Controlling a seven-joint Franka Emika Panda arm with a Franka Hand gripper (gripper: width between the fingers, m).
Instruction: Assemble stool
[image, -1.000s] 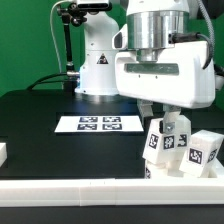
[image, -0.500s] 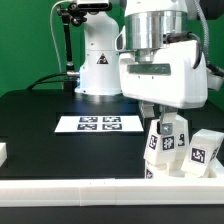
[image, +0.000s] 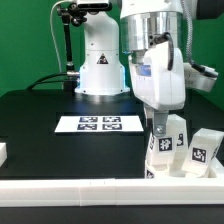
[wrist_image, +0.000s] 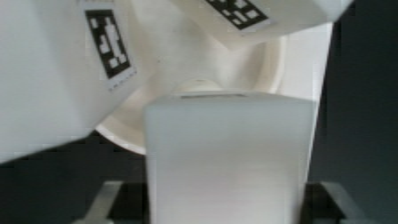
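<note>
My gripper (image: 161, 127) hangs over a cluster of white tagged stool parts at the exterior view's right, against the front rail. In the wrist view it (wrist_image: 228, 205) is shut on an upright white leg block (wrist_image: 228, 150), with one finger on each side of the block. Behind the block I see the curved rim of the round seat (wrist_image: 281, 75) and tagged white faces (wrist_image: 80, 60). In the exterior view the held leg (image: 162, 150) stands among the tagged parts. Another tagged leg (image: 201, 152) lies to their right. How the parts join is hidden.
The marker board (image: 98, 124) lies flat mid-table, to the left of the cluster. A long white rail (image: 90, 190) runs along the front edge. A small white part (image: 3, 152) shows at the left edge. The arm's base (image: 100, 70) stands at the back.
The hand has turned about its vertical axis over the same spot, so its broad face now shows narrower. The tagged parts below have hardly shifted.
</note>
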